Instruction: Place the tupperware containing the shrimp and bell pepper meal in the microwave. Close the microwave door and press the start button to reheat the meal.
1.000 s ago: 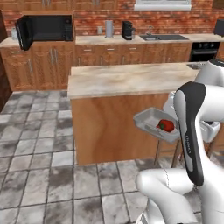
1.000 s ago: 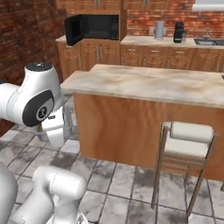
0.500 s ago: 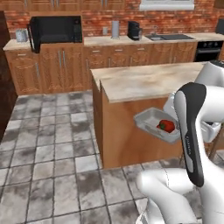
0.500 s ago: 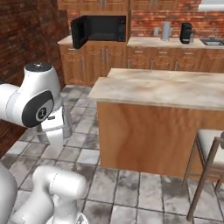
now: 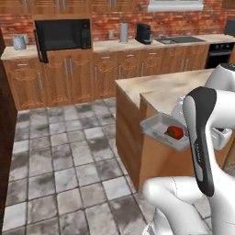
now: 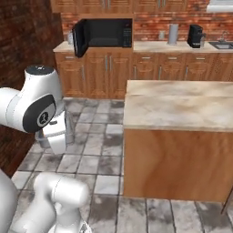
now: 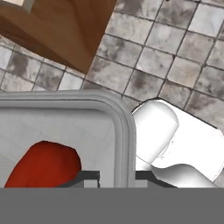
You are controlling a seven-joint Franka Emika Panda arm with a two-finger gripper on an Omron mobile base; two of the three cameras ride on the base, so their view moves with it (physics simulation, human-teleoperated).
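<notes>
Left base view: the base has driven on, so the microwave [image 5: 62, 35], door [image 5: 40, 47] open, sits nearer than before. The tupperware [image 5: 163, 131] with pepper [image 5: 175, 132] hangs beside the kitchen island [image 5: 161, 90]. Hand view: the hand [image 7: 117, 176] grips the tupperware's rim.

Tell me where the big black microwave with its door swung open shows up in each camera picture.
Left base view: the big black boxy microwave sits upper left, on the back wooden cabinets, door open to its left.
Right base view: upper middle-left, door open to its left.
Hand view: not in it.
Shared landmark: the black coffee maker on the back counter, right of the microwave.
</notes>
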